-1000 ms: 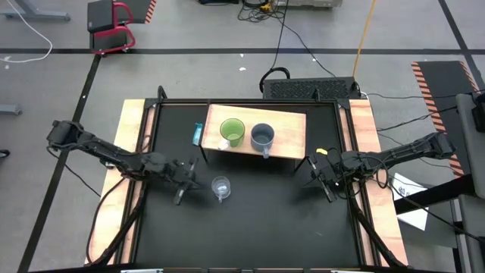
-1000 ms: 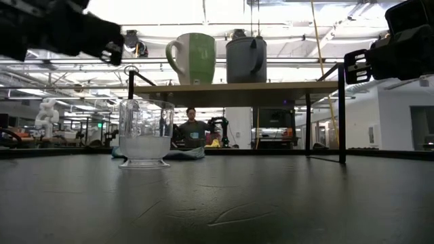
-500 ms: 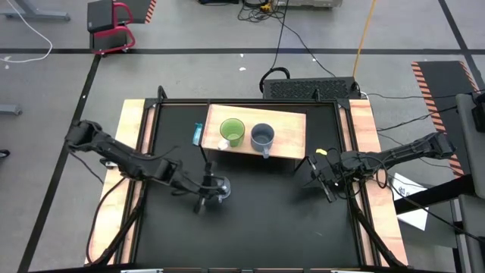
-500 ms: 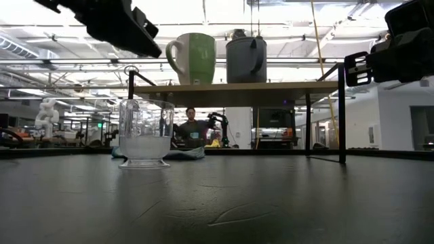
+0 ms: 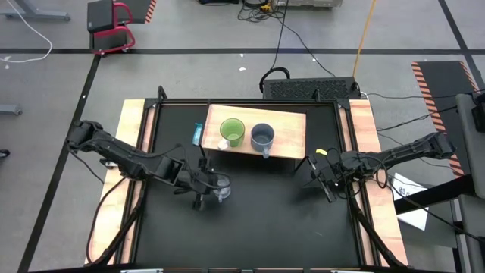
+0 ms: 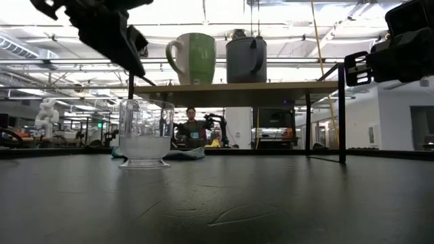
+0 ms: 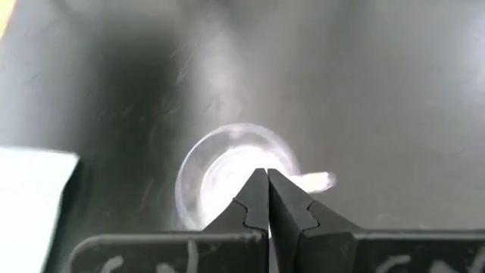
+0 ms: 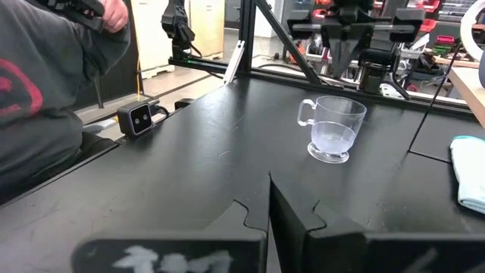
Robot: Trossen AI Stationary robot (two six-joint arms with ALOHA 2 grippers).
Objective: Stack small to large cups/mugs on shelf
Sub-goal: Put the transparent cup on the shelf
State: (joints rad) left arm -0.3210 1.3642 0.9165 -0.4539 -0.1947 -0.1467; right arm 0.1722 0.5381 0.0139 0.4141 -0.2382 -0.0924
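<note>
The clear glass cup (image 5: 220, 186) stood on the black bench (image 5: 258, 227), before the shelf (image 5: 292, 133). The left claw (image 7: 267, 199) hovered above it, fingers pressed together, empty. The cup looked light, slick and thin-walled; I'd take its rim or handle.

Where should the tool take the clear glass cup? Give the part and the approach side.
Probably the rim of the clear glass cup, from straight above. It stands upright with its mouth open, and the left tool hangs shut over it. Open it, put one finger inside the wall opposite the handle, then close.
</note>
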